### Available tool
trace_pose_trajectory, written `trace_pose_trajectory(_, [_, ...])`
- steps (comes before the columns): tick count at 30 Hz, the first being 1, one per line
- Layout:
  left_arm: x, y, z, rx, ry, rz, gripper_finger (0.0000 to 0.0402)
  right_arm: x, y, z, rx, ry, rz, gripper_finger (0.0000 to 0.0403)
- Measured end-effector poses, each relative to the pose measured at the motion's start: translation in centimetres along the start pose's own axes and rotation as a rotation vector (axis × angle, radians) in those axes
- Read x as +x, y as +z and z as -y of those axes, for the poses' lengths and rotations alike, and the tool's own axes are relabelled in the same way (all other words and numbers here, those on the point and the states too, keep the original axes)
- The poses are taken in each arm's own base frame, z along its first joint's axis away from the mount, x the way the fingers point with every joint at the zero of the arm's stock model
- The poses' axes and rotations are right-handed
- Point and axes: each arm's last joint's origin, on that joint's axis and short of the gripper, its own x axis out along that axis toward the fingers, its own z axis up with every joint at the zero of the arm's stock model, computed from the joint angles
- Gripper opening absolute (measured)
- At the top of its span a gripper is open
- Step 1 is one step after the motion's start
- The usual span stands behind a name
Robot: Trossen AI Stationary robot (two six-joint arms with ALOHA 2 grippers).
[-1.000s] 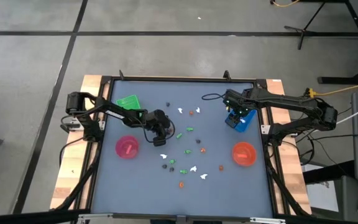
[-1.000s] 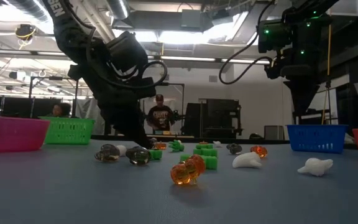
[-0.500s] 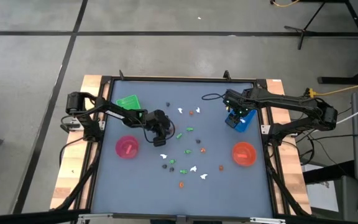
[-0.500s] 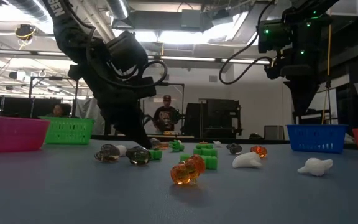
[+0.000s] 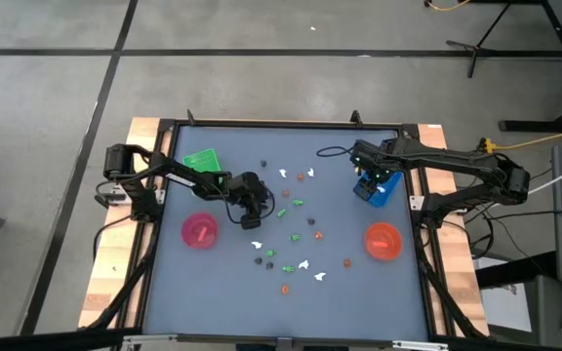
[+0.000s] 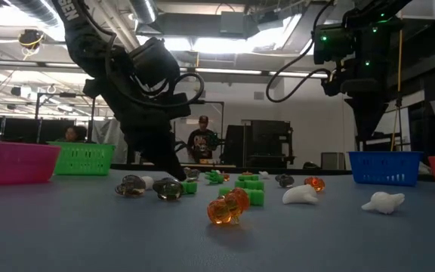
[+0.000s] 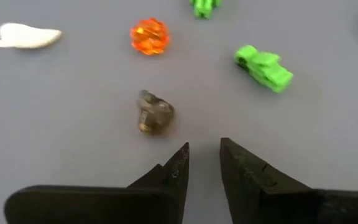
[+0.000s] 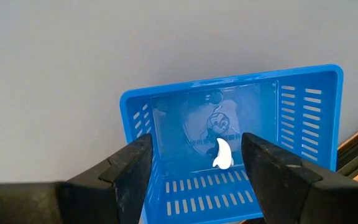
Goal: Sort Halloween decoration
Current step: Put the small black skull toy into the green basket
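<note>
Dark and translucent, the small figure point(image 7: 155, 115) lying just ahead of our left end effector point(image 7: 204, 155) looks like the piece in hand: we judge this to be the pick stage of sorting. The fingers are narrowed to a slim gap with nothing between them, tips low over the grey counter point(image 5: 213, 283), and the dark figure sits slightly off to one side of that gap, not in it. An orange figure point(image 7: 149, 36), a green one point(image 7: 264, 66) and a white one point(image 7: 25, 35) lie farther ahead. Our right end effector point(image 8: 197, 155) hangs spread above the blue tray point(image 8: 303, 124), where a white figure point(image 8: 220, 154) already rests. Next, we think the left end effector must widen, shift sideways to straddle the dark figure, then pinch it and carry it to its container.
</note>
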Motion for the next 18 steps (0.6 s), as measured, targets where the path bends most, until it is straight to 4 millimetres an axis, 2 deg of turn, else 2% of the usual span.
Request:
trace_pose_trajectory(3, [0.01,0.15,-0.13,-0.001,0.031,0.018,0.0086,0.00,0.00,0.00,0.000,0.000,0.000,0.0246])
trace_pose_trajectory(12, [0.00,0.27,-0.11,0.001,0.057,0.030,0.0167,0.00,0.00,0.00,0.000,0.000,0.000,0.0246])
trace_pose_trajectory(18, [-0.03,0.67,-0.20,-0.001,0.085,0.070,0.0191,0.00,0.00,0.00,0.000,0.000,0.000,0.0246])
